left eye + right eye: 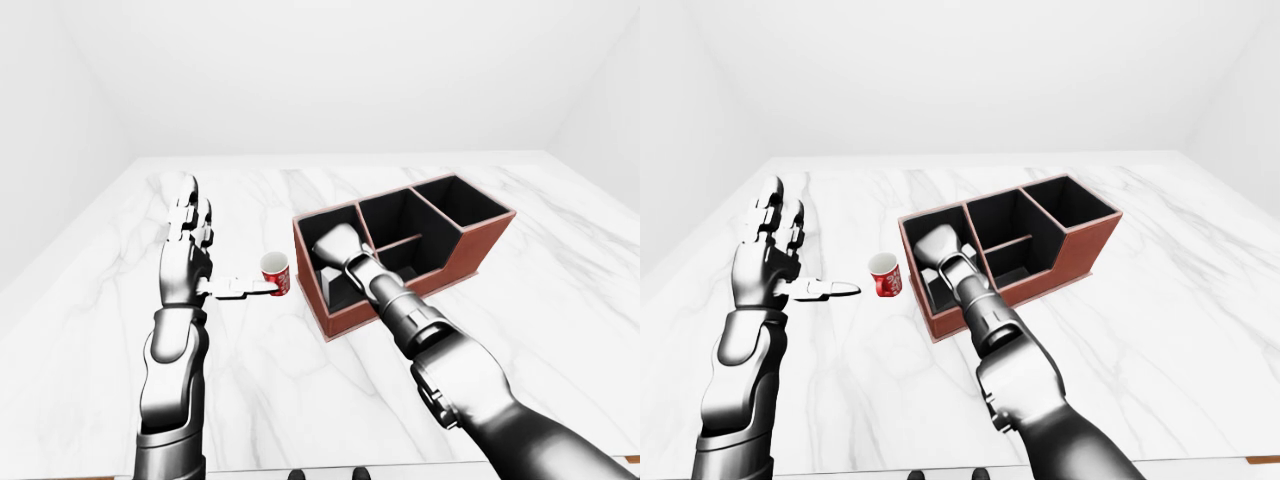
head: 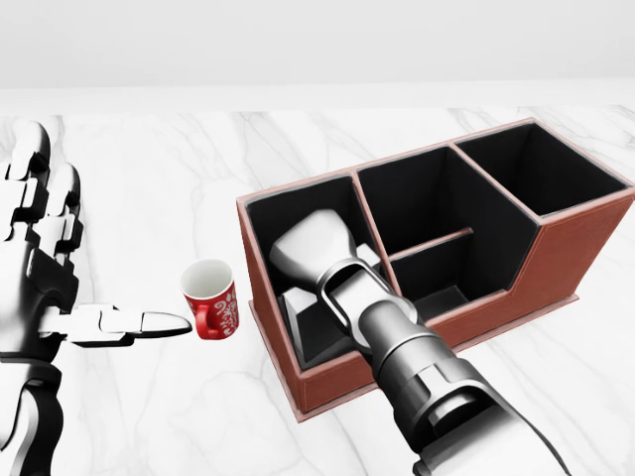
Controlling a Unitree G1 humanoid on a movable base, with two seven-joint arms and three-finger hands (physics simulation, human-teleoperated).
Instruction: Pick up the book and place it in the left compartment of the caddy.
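Red-brown caddy (image 2: 556, 248) holds the right hand (image 2: 313, 248) in its left compartment, fingers hidden, while the left hand (image 2: 50, 288) spreads beside the mug (image 2: 210, 298).

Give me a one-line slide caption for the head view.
Right hand reaching into the left compartment of the caddy, open left hand beside a red mug on the marble table.
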